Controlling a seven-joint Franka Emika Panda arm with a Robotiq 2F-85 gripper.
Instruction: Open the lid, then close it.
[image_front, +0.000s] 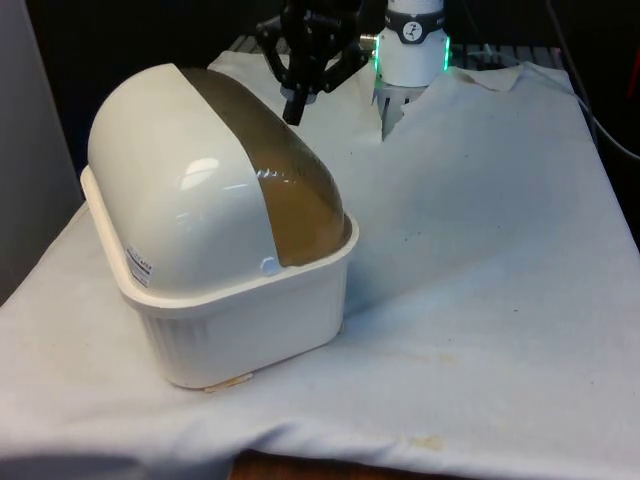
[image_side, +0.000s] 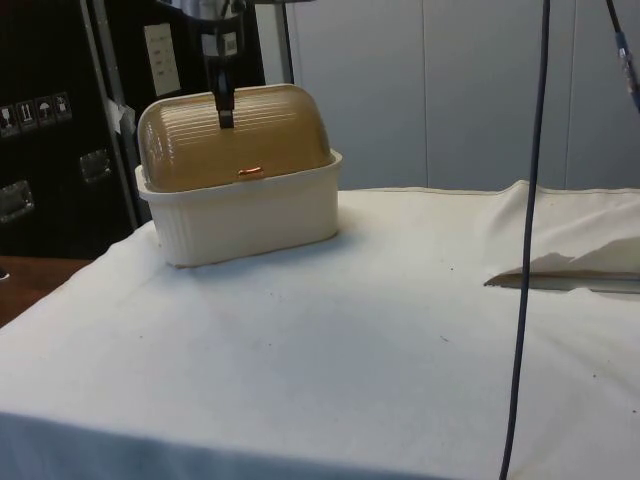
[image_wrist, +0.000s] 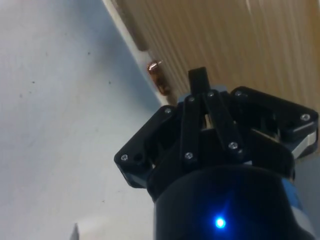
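Lid (image_side: 235, 135) down, opening step pending; gripper (image_side: 225, 118) fingers together, apparently empty, above copper handle (image_side: 250, 172); next: hook handle, lift.

White cloth (image_front: 480, 300) over the table, creased and faintly stained, split at its far edge, bare wood (image_front: 262, 467) showing under the near hem in the front view, black cable (image_side: 527, 240) hanging across the side view, dark cabinets (image_side: 50, 130) behind

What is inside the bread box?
Cannot tell. The brown lid is down over the white base, too murky to see through. The tool hangs before the lid, above its copper handle.
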